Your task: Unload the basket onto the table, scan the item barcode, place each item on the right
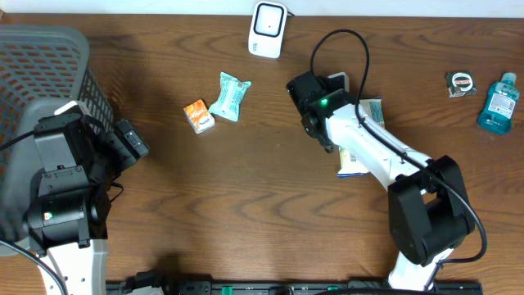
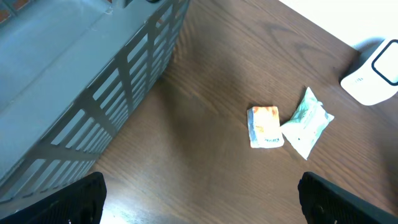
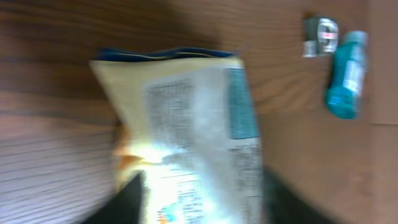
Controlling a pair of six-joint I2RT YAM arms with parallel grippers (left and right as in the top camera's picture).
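Right of centre on the table, the bag (image 1: pixel 352 166) sits partly hidden under my right arm. It is near and right of the scanner (image 1: pixel 268 29), which stands at the far edge. My right gripper (image 3: pixel 202 208) is at the bag. In the wrist view its dark fingers show on either side of the bag's lower end, but the view is blurred. I cannot tell whether they are clamped on the bag or standing off it. My left gripper (image 2: pixel 199 202) is spread wide with nothing between its fingers, beside the basket (image 1: pixel 49 57) on the left and well apart from the work.

The step, as I judge it, is bringing this bag to the scanner with its code showing. To do that well I want a firm pinch on one end or seam, not across the printed panel, so my fingers hide no print. The bag looks soft, so a pinch in the middle would likely fold the panel and bend the code. I cannot pick out the code in the blur, so I should find it first. Then I carry the bag far and left, turn the printed side flat toward the scanner's face and hold it steady.
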